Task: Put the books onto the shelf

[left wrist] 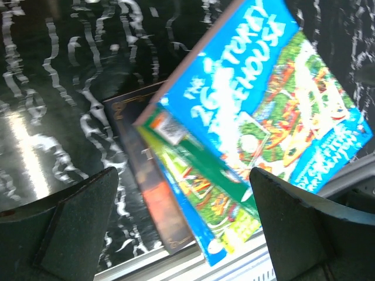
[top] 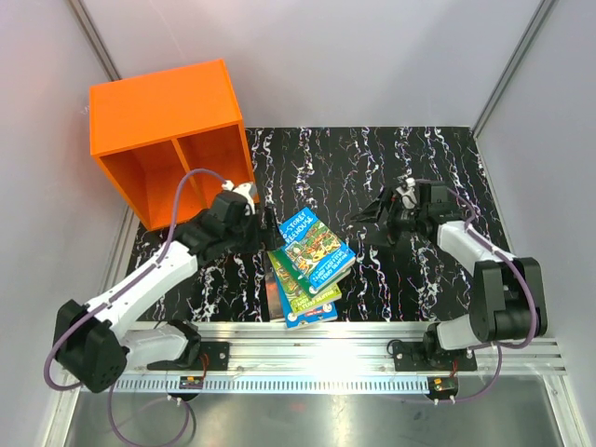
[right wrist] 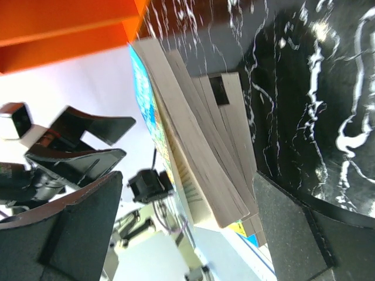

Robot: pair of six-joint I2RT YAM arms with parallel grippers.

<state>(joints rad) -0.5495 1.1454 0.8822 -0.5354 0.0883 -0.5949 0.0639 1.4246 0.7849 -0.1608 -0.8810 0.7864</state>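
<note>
The books (top: 311, 264) lie in a fanned stack at the middle of the black marbled table. A blue illustrated paperback (left wrist: 263, 99) is on top, with a green one (left wrist: 199, 170) and a dark one (left wrist: 153, 175) under it. The orange shelf (top: 172, 130) stands at the far left, its two compartments facing the arms. My left gripper (top: 264, 226) hovers open just left of the stack, its fingers (left wrist: 76, 225) wide apart by the top book's upper left corner. My right gripper (top: 370, 217) is open to the right of the stack, facing the page edges (right wrist: 202, 146), apart from them.
Grey walls close in the table on three sides. A metal rail (top: 317, 349) with both arm bases runs along the near edge, right below the stack. The shelf (right wrist: 64, 26) and the left gripper (right wrist: 70, 140) show beyond the books in the right wrist view.
</note>
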